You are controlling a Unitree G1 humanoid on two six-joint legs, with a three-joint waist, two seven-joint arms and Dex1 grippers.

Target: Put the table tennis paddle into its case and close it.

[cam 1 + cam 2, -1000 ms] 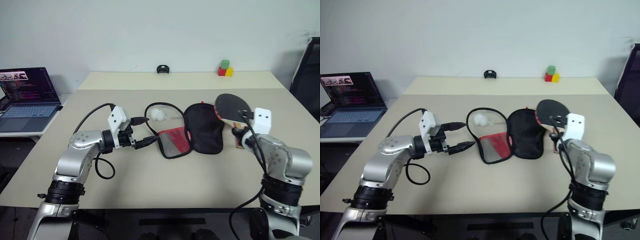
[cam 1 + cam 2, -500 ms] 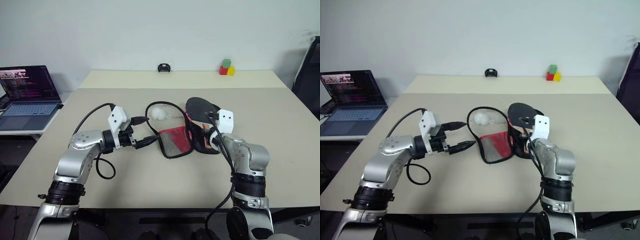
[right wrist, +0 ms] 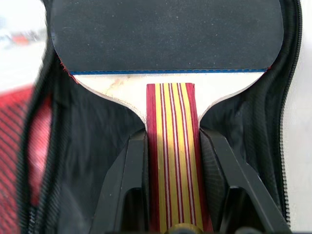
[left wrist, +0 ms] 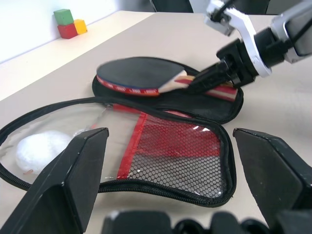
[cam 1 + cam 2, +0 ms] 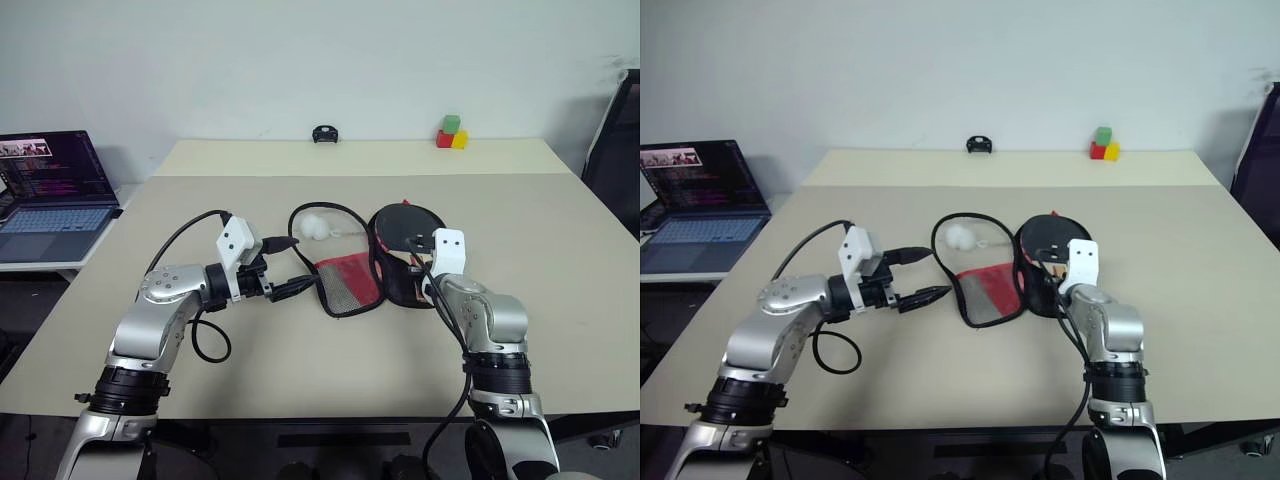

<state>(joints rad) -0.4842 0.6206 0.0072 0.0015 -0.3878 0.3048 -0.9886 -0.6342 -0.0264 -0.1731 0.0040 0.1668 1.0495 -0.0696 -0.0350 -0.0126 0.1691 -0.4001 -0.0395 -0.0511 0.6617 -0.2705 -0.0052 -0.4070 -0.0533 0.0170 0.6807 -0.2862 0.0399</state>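
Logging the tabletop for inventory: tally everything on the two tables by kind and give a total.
Black-rubber table tennis paddle: 1
Open black fabric case with red lining: 1
Small coloured cubes, green, red, yellow: 3
Small black object at the far edge: 1
Open laptop: 1
White ball: 1
Total: 8

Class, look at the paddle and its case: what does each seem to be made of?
Paddle: handle looks like pale wood with red stripes, visible grain; face looks like matte black rubber, non-glossy. Case: seems to be black fabric with a zip edge, a red panel, and an open-weave black mesh pocket.
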